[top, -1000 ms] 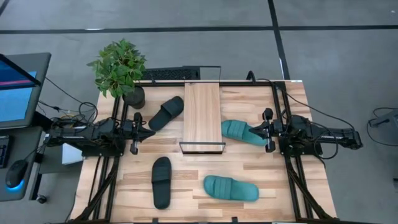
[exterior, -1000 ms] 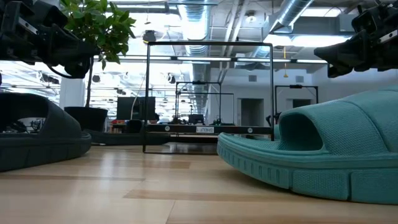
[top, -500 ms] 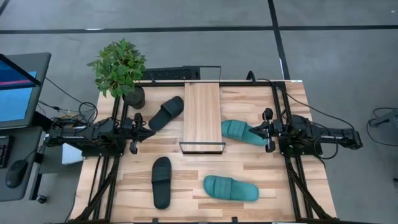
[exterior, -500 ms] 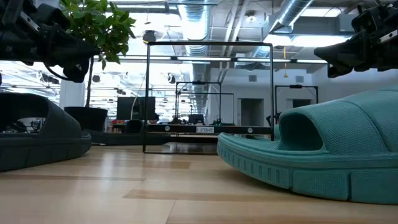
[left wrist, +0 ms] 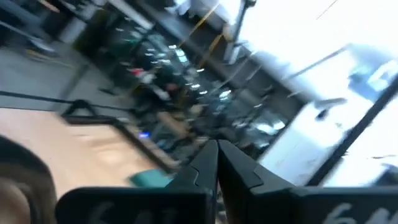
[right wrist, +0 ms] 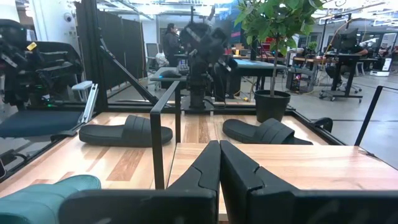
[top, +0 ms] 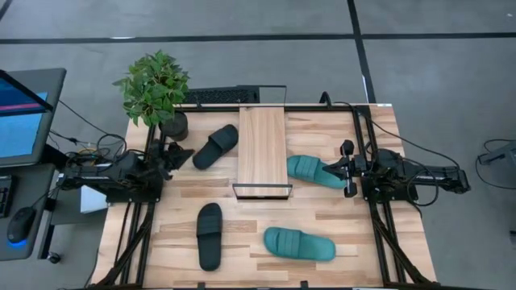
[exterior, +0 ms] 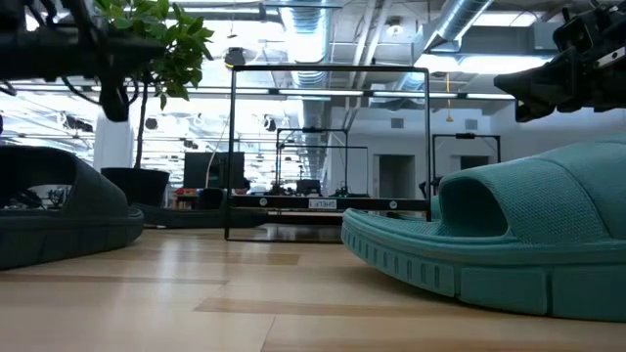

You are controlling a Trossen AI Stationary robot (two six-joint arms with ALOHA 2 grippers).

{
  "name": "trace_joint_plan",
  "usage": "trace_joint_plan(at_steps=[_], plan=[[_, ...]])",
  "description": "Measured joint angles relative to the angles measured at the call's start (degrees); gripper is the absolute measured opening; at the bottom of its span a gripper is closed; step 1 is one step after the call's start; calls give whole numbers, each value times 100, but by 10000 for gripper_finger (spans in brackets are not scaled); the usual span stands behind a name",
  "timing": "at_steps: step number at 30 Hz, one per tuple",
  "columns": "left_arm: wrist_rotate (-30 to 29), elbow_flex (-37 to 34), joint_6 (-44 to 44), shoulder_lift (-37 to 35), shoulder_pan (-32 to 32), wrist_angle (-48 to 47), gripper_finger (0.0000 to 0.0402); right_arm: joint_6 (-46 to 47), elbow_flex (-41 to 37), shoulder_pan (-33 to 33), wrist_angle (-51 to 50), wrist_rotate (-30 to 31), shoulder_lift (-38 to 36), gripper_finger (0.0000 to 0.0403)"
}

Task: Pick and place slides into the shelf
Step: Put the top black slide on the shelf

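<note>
Four ribbed-strap slide sandals on the wooden tabletop (top: 322, 217): two black, far left (top: 215, 146) and near left (top: 210, 235); two teal green, right (top: 315, 171) and near centre (top: 299, 243). One narrow light-wood plank shelf with black wire frame (top: 263, 151), central, bare. Left gripper (top: 179, 155) beside far black slide, fingers clenched together, empty. Right gripper (top: 349, 169) beside right teal slide, likewise clenched. One potted green plant (top: 156, 89), far left.
</note>
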Motion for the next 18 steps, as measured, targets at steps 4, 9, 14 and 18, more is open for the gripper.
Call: trace_joint_plan(at_steps=[4,9,14,18], plan=[[938,0,-453,2,-44,825,0,1,0,-1,0,0,1,0],[2160,1,-766,-1,-407,2454,0,1,1,0,0,1,2,0],[1969,335,-394,97,-993,1787,0,1,0,0,0,1,2,0],[1208,809,257,431,-1397,553,0,1,-1,-2,0,1,0,0]])
